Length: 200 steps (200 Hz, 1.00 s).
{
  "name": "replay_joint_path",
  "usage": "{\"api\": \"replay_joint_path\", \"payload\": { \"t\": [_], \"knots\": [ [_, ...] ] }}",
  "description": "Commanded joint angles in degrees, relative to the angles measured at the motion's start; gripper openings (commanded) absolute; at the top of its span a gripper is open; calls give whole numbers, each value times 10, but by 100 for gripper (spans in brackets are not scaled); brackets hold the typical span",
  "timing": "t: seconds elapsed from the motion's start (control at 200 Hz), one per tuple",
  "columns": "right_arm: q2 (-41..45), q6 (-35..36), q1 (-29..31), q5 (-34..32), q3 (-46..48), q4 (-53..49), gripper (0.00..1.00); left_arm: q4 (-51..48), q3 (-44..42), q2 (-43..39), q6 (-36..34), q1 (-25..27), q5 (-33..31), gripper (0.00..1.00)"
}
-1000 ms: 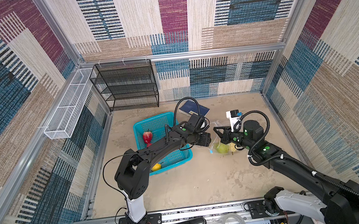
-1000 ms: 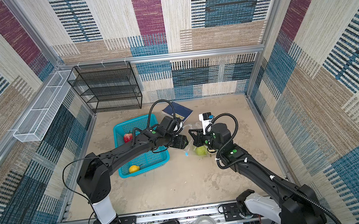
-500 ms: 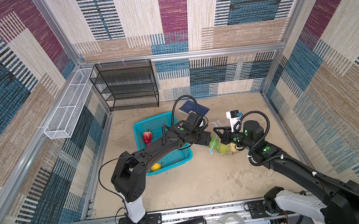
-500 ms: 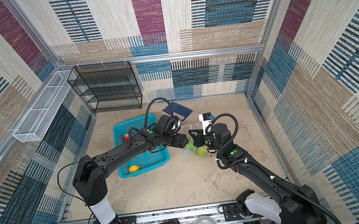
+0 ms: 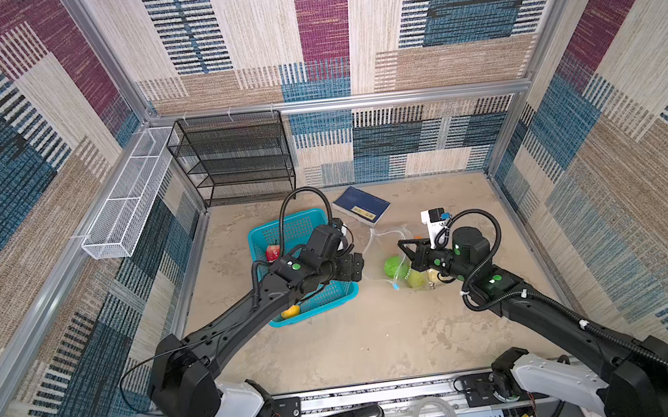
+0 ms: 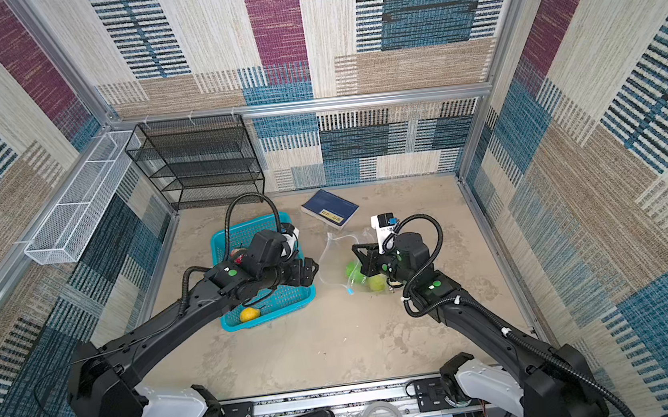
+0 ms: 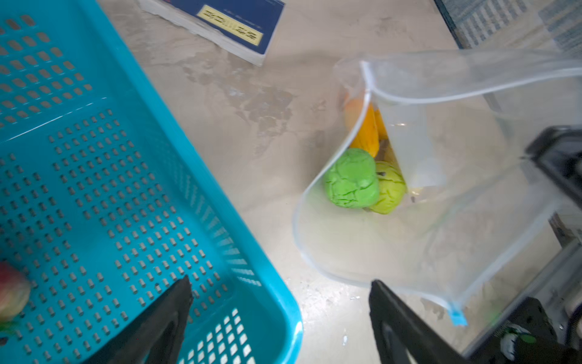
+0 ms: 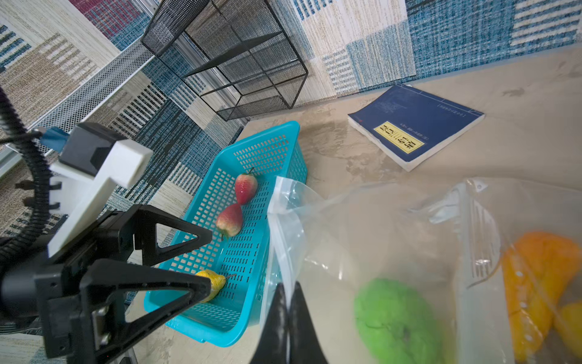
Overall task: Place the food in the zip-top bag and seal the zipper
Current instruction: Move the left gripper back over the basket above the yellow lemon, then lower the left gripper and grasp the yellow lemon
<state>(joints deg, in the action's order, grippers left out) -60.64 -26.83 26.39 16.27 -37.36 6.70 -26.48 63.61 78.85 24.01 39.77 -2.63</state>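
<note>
Loading's mid-way: right gripper (image 8: 288,290) clamps the bag (image 7: 441,236) by its rim, propping its mouth open beside the basket (image 7: 217,195), green balls (image 7: 351,178) and orange piece (image 7: 367,132) already inside, while left gripper (image 7: 280,285) hangs empty, jaws wide, over the basket's corner, and next it likely needs a red fruit (image 8: 230,220) or the yellow one (image 8: 214,282) there.

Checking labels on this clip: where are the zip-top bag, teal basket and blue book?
zip-top bag (image 7: 362,249): left wrist view, clear lower wall.
teal basket (image 7: 94,176): left wrist view, perforated floor.
blue book (image 8: 419,126): right wrist view, cover.
</note>
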Motion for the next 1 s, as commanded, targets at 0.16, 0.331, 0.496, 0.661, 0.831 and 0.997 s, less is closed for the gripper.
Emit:
{"api": "replay_joint_path", "payload": {
  "t": [0.16, 0.331, 0.496, 0.661, 0.831, 0.997],
  "knots": [
    [-11, -12, 1, 1, 4, 32, 0, -78, -104, -69, 54, -73, -14, 90],
    [-27, -11, 0, 5, 2, 44, 0, -121, -115, -57, 63, -96, -13, 90],
    [-31, -1, 0, 4, -1, 37, 0, -127, -118, -25, 77, -107, -10, 91],
    [-24, 11, 1, -12, 2, 28, 0, -182, -89, 14, 59, -123, -30, 91],
    [-24, 14, 1, -15, 10, 37, 0, -229, -59, 31, 36, -144, -30, 92],
    [-25, 19, 1, -19, 13, 38, 0, -223, -71, 52, 60, -147, -17, 92]
  ]
}}
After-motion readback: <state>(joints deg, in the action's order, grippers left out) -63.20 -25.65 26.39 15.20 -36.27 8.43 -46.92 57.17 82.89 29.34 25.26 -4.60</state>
